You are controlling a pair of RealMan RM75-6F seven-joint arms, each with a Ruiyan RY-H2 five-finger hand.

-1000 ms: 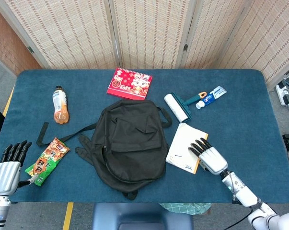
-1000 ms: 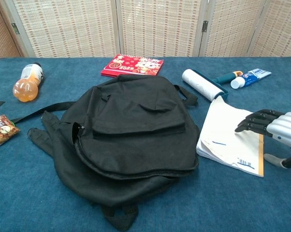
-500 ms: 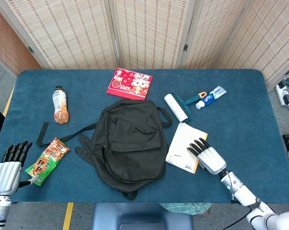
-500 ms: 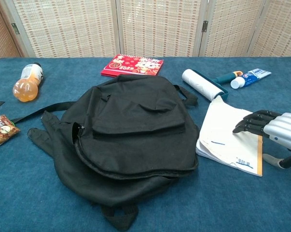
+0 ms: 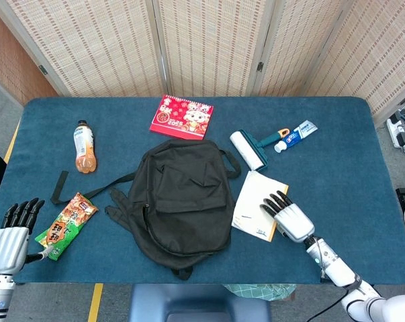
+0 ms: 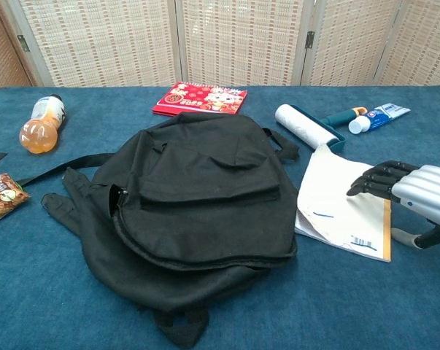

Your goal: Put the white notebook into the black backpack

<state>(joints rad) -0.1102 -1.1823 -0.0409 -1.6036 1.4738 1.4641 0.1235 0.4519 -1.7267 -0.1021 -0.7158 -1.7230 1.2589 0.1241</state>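
Observation:
The white notebook (image 5: 254, 202) (image 6: 335, 207) lies flat on the blue table, just right of the black backpack (image 5: 182, 200) (image 6: 198, 200), its left edge close to the bag. My right hand (image 5: 288, 218) (image 6: 409, 192) rests on the notebook's right side, fingers extended and pressing on the cover. The backpack lies flat with its zip partly open along the left side. My left hand (image 5: 11, 235) hovers open at the table's front left corner, beside a snack packet (image 5: 66, 225) (image 6: 1, 197); it holds nothing.
A lint roller (image 5: 250, 149) (image 6: 307, 127) and a toothpaste tube (image 5: 296, 135) (image 6: 379, 115) lie behind the notebook. A red calendar (image 5: 182, 117) (image 6: 200, 99) sits at the back, an orange drink bottle (image 5: 84, 145) (image 6: 41, 125) at the left. Backpack straps (image 5: 88, 187) trail leftward.
My right hand has slid left, pushing the notebook a little closer to the backpack. The left hand has stayed put.

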